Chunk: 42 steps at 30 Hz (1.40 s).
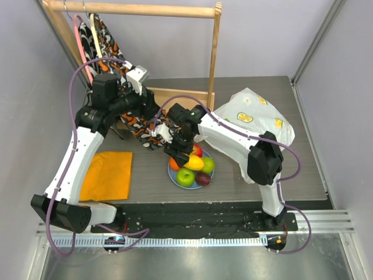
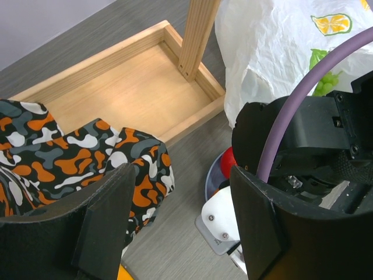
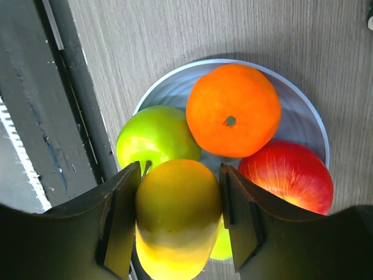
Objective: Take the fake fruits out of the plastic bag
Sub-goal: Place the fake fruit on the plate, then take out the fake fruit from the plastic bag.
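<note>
Snugly, right fingers (image 3: 118, 224) clasp the mango (image 3: 176, 217); left fingers (image 2: 106, 226) gape.

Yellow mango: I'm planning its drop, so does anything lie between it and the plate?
Yes. The yellow mango, held in the right end effector, hangs over the plate, where the green apple, orange and red apple crowd beneath it; little bare plate shows.

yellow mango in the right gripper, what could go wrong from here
1. The plate already holds the orange, green apple and red apple, so the yellow mango, gripped over them by the right gripper, may land on round fruit and roll off the plate.
2. The gripper's fingers sit close to the green apple; lowering further could knock it out.
3. In the top view the left gripper hangs close to the right arm; they could bump.
</note>
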Tool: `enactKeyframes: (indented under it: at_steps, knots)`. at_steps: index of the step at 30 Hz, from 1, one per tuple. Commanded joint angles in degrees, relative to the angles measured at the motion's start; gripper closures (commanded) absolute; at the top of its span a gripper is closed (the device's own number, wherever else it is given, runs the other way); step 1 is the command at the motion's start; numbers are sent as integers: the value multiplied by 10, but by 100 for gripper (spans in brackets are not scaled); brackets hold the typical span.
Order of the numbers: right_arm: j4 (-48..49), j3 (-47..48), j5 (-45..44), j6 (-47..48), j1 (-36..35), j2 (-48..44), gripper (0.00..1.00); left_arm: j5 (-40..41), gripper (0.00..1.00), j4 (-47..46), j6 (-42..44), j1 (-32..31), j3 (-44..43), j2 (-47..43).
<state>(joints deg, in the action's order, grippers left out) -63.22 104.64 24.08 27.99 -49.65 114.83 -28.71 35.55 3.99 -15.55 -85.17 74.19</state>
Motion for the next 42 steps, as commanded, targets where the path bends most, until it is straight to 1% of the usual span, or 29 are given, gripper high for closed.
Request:
enactKeyframes:
  at_steps: [1,10,13,16,17,18,23,27,29,30,31,32,33,34,35,36,37,38,39,40,41,42]
  knots:
    - [18,14,-13,-21,-11,14,42,-21,29,-7,1,-4,3,-17]
    - [21,4,-27,-39,-17,27,34,-21,29,-6,2,-4,7,-18]
    - [19,-6,-44,-40,-24,26,32,-19,29,-6,3,-3,11,-24]
    - [20,-9,-60,-43,-25,22,23,-18,29,-5,6,-4,13,-26]
    - [20,-8,-64,-45,-25,21,17,-18,29,-4,6,-4,13,-27]
    - [20,-5,-68,-43,-25,19,14,-18,29,-5,6,-4,13,-28]
    - [-7,53,-46,-30,-25,-20,1,-19,29,-3,7,-4,3,-24]
    - [-23,79,-30,-29,-24,-69,0,-20,29,-3,6,-4,-11,-18]
    - [-37,69,-47,-20,-23,-112,0,-20,29,-1,7,-3,-17,-15]
    - [-40,48,-57,-6,-20,-132,0,-21,29,0,7,-3,-22,-13]
    - [-45,34,-63,1,-16,-151,2,-21,29,0,7,-4,-24,-13]
    - [-58,20,-67,10,-2,-171,8,-21,29,0,6,-4,-25,-12]
    - [-68,-12,-70,18,6,-212,11,-24,29,0,6,-4,-28,-12]
    - [-83,-30,-75,45,12,-230,17,-25,29,0,5,-3,-29,-9]
    - [-123,-50,-89,63,19,-251,28,-28,29,0,6,-3,-31,-7]
    - [-145,-101,-99,78,22,-287,33,-29,29,-1,4,-3,-33,-5]
    - [-169,-132,-117,99,25,-312,38,-35,29,-2,2,-4,-39,1]
    - [-168,-168,-137,102,33,-334,43,-38,29,-4,1,-3,-41,3]
    - [-166,-230,-181,104,54,-353,43,-42,29,-6,-2,-3,-45,6]
    - [-161,-256,-198,107,74,-381,45,-50,29,-7,-6,-4,-53,9]
    - [-154,-277,-211,121,98,-387,46,-52,29,-8,-8,-4,-55,16]
    - [-147,-309,-233,127,152,-388,47,-55,29,-9,-10,-4,-59,19]
